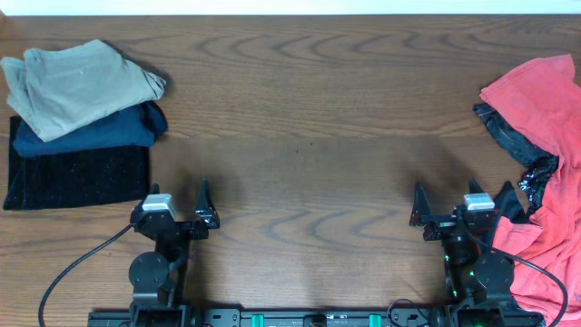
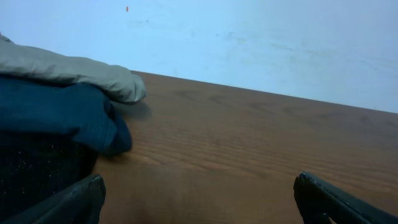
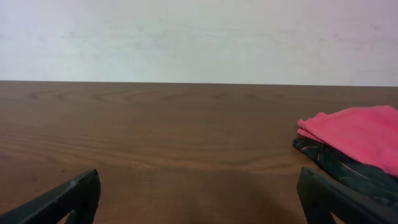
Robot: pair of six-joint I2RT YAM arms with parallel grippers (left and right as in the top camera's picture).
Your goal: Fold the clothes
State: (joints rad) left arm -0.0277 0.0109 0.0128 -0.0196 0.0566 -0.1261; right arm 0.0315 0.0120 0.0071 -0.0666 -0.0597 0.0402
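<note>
Folded clothes are stacked at the far left: pale khaki shorts (image 1: 74,84) on top, a navy garment (image 1: 100,130) under them, a black one (image 1: 77,174) at the bottom. The left wrist view shows the khaki shorts (image 2: 68,71), the navy garment (image 2: 56,112) and the black one (image 2: 37,171). An unfolded red garment (image 1: 545,109) and a shiny black one (image 1: 522,150) lie heaped at the right edge; both show in the right wrist view, red (image 3: 357,134) over black (image 3: 348,169). My left gripper (image 1: 172,202) and right gripper (image 1: 467,200) are open and empty near the front edge.
The brown wooden table (image 1: 309,136) runs to a pale wall at the back. Black cables trail from both grippers at the front edge (image 1: 73,272). The red garment lies beside the right arm's base.
</note>
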